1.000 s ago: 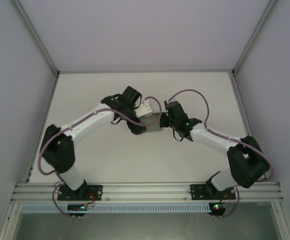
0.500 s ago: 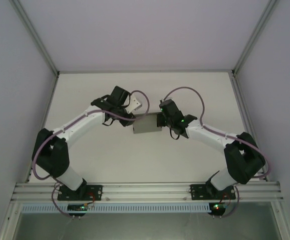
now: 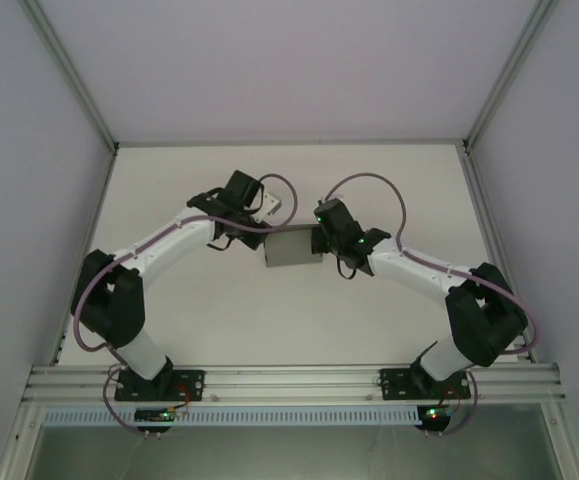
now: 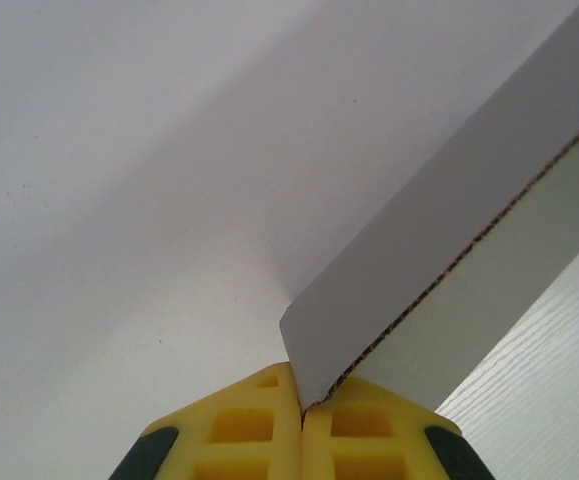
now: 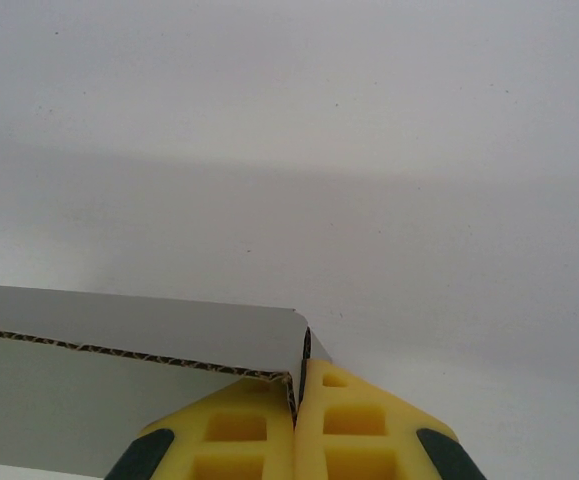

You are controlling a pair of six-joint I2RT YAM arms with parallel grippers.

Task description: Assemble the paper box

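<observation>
Left gripper [image 4: 301,405] is clamped on a flap corner of the box [image 3: 291,248]; right gripper [image 5: 296,395] pinches its opposite edge; the box spans between them; both bites look shallow, so uneven pulling may slip, crease or tear it.

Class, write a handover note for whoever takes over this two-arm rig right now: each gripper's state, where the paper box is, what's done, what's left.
Left gripper: shut on a corner of the paper box.
Right gripper: shut on an edge corner at the box's opposite side.
Box: over the middle of the table, spanning between the two grippers.
Done: both arms have a grip.
Left: close the box; the folds are hard to judge.
</observation>
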